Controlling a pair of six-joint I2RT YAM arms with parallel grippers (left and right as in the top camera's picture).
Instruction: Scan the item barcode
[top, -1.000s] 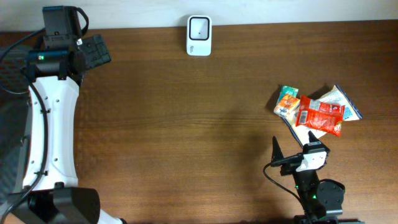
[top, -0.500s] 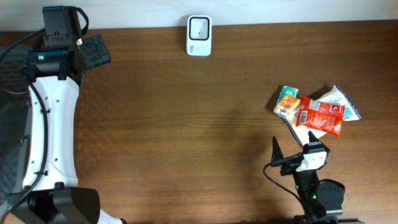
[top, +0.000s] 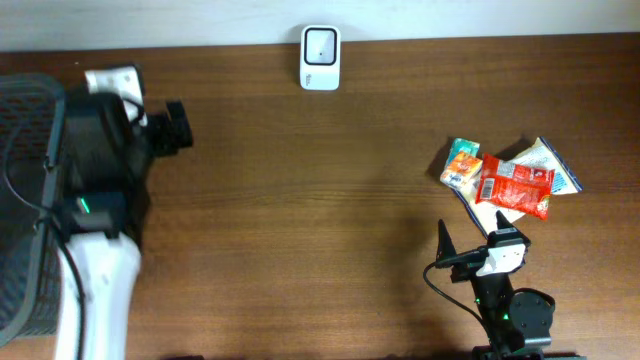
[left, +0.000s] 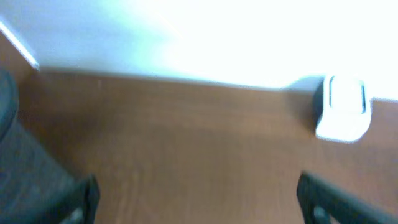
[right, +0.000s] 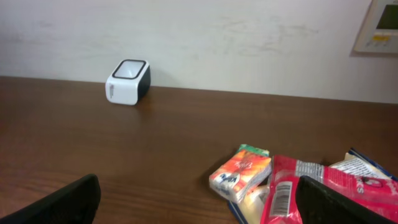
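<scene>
Clearance: broad bare wood lying open mid-table.
The table (top: 300, 210) is lying bare between left gripper (top: 183, 128) and right gripper (top: 470, 242). The white scanner (top: 320, 58) is standing at the far edge by the wall (right: 249, 37); the pile of snack packets (top: 510, 180) is blocking the ground just ahead of the right gripper; a black mesh basket (top: 25, 200) is crowding the left edge.

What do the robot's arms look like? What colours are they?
The left arm is a white tube with chunky black joints, a black cable and a tiny green light. The right arm is mostly black with a white block, a cable and a green light too. The left pincer and right pincer have dark, pointy fingers.
</scene>
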